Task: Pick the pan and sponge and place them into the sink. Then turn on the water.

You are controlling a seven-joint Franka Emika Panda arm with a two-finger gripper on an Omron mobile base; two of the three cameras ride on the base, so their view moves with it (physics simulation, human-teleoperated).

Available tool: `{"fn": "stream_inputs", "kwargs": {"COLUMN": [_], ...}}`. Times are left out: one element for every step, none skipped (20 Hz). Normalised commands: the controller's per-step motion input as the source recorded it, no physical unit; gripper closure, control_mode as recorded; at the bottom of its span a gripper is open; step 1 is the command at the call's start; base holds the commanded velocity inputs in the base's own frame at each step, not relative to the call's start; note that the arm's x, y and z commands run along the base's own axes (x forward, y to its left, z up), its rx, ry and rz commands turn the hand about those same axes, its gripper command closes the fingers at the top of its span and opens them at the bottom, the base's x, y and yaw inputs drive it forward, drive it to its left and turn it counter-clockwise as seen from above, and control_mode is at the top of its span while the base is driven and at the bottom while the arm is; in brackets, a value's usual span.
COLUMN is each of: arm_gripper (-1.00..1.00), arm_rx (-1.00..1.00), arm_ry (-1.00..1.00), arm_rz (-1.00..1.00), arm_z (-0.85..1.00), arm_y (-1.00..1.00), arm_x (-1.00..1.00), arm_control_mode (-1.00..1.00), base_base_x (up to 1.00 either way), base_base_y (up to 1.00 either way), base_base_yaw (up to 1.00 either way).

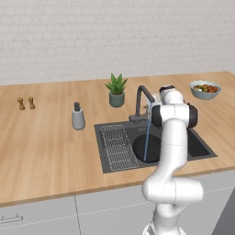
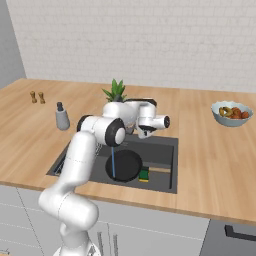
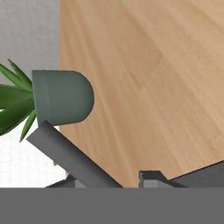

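Our gripper (image 2: 150, 131) sits beside the faucet (image 1: 143, 102), above the back of the sink (image 1: 204, 149); we cannot tell whether its fingers are parted or closed. Inside the sink lie the pan (image 2: 124, 165) and, touching its rim, the sponge (image 2: 144, 175), and water (image 1: 147, 140) falls from the faucet onto the pan, so we judge the task essentially complete. Risk now comes from pulling away carelessly: a sideways swing could knock the faucet lever and stop the flow. Behind the faucet stands a potted plant (image 1: 116, 91), closest to the hand and easily toppled. Left of the sink is a soap bottle (image 1: 78, 117); the fruit bowl (image 1: 205, 89) sits well clear.
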Motion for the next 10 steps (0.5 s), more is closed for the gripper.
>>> {"fn": "stream_inputs", "kwargs": {"arm_gripper": [1.00, 1.00, 1.00, 1.00, 1.00, 1.00, 1.00, 1.00, 1.00, 1.00], "arm_rx": [0.00, 0.00, 0.00, 0.00, 0.00, 0.00, 0.00, 0.00, 0.00, 0.00], "arm_ry": [0.00, 0.00, 0.00, 0.00, 0.00, 0.00, 0.00, 0.00, 0.00, 0.00], "arm_rz": [-0.01, 0.00, 0.00, 0.00, 0.00, 0.00, 0.00, 0.00, 0.00, 0.00], "arm_z": [-0.11, -0.11, -0.13, -0.13, -0.08, 0.00, 0.00, 0.00, 0.00, 0.00], "arm_y": [0.00, 0.01, 0.02, 0.04, 0.01, 0.00, 0.00, 0.00, 0.00, 0.00], "arm_x": [0.00, 0.00, 0.00, 0.00, 0.00, 0.00, 0.00, 0.00, 0.00, 0.00], "arm_control_mode": [-1.00, -1.00, -1.00, -1.00, -1.00, -1.00, -1.00, -1.00, -1.00, -1.00], "base_base_x": [0.00, 0.00, 0.00, 0.00, 0.00, 0.00, 0.00, 0.00, 0.00, 0.00], "base_base_y": [0.00, 0.00, 0.00, 0.00, 0.00, 0.00, 0.00, 0.00, 0.00, 0.00], "base_base_yaw": [0.00, 0.00, 0.00, 0.00, 0.00, 0.00, 0.00, 0.00, 0.00, 0.00]}}
